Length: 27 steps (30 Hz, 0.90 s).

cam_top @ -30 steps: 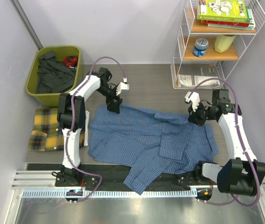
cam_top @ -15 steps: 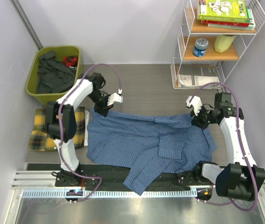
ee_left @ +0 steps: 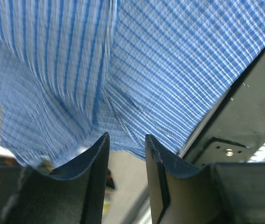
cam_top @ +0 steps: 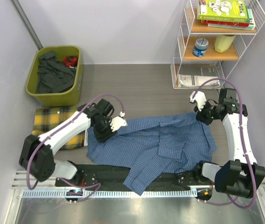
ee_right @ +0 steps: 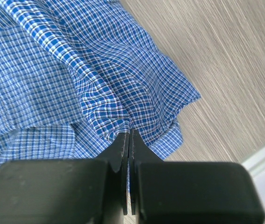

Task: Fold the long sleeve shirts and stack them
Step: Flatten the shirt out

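Pinching a fold at the far right corner of the blue shirt (cam_top: 155, 140), my right gripper (ee_right: 128, 133) is clenched tight. Its two black fingers (ee_right: 118, 149) meet with the checked cloth caught between their tips, and grey table (ee_right: 225, 70) shows beyond the corner. From above, that gripper (cam_top: 202, 117) sits at the shirt's far right edge, near the foot of the wire shelf (cam_top: 216, 46).

My left gripper (ee_left: 126, 137) is at the shirt's far left edge, low over the cloth. Its fingers (ee_left: 95, 172) stand apart with a clear gap between them. The blurred cloth edge hangs right at the tips, and I cannot tell whether it touches either one.

The blue shirt lies rumpled across the middle of the table, with one part trailing over the black strip at the near edge. The yellow shirt (cam_top: 48, 119) lies flat at the left of the table, just beside the blue one and partly under my left arm. On its far side stands the green bin (cam_top: 32, 88), holding dark clothes (cam_top: 53, 77).
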Each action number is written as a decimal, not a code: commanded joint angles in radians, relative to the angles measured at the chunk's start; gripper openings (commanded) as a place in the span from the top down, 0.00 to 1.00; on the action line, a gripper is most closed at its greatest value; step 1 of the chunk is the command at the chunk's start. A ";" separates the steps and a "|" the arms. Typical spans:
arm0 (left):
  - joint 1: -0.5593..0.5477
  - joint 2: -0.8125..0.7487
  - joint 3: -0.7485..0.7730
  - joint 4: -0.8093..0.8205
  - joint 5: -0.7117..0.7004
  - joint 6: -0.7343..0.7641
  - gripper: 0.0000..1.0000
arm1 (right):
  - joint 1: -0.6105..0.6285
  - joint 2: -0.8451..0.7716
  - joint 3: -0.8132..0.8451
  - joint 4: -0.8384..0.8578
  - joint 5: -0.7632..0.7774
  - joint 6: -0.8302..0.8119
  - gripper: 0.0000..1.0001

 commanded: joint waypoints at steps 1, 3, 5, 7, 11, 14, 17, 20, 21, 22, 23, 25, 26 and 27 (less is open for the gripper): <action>0.018 -0.183 -0.067 0.026 -0.007 -0.063 0.62 | -0.026 -0.049 0.003 0.004 0.017 -0.068 0.99; 0.043 -0.323 -0.081 0.067 0.001 -0.037 0.49 | -0.026 -0.067 -0.013 0.001 0.013 -0.084 0.99; 0.101 -0.466 -0.089 0.122 0.038 -0.005 0.22 | -0.026 -0.080 -0.028 0.003 0.008 -0.087 0.99; 0.115 -0.562 -0.138 0.306 -0.008 -0.063 0.00 | -0.026 -0.083 -0.034 0.000 0.003 -0.084 0.99; 0.114 -0.618 -0.201 0.287 -0.028 0.056 0.00 | -0.026 -0.077 -0.037 0.000 -0.015 -0.076 0.99; 0.115 -0.469 -0.128 0.068 0.039 0.201 0.12 | -0.026 -0.066 -0.028 0.000 -0.020 -0.062 0.99; 0.114 -0.395 -0.138 0.123 0.070 0.205 0.14 | -0.026 -0.057 -0.025 0.000 -0.023 -0.061 0.99; 0.115 -0.346 -0.160 0.174 0.064 0.312 0.20 | -0.026 -0.051 -0.019 0.000 -0.026 -0.055 0.99; 0.115 -0.323 -0.158 0.167 0.073 0.370 0.22 | -0.026 -0.047 -0.014 0.001 -0.026 -0.053 0.99; 0.115 -0.284 -0.160 0.168 0.072 0.391 0.24 | -0.027 -0.046 -0.013 0.001 -0.026 -0.052 0.99; 0.114 -0.257 -0.160 0.168 0.067 0.403 0.27 | -0.026 -0.044 -0.010 0.000 -0.029 -0.047 0.99; 0.115 -0.190 -0.161 0.168 0.064 0.443 0.29 | -0.026 -0.035 -0.002 0.001 -0.033 -0.041 0.99; 0.115 -0.170 -0.170 0.175 0.061 0.455 0.32 | -0.026 -0.031 -0.001 0.003 -0.037 -0.038 0.99; 0.115 -0.156 -0.178 0.203 0.053 0.469 0.33 | -0.026 -0.024 0.006 0.003 -0.038 -0.033 0.99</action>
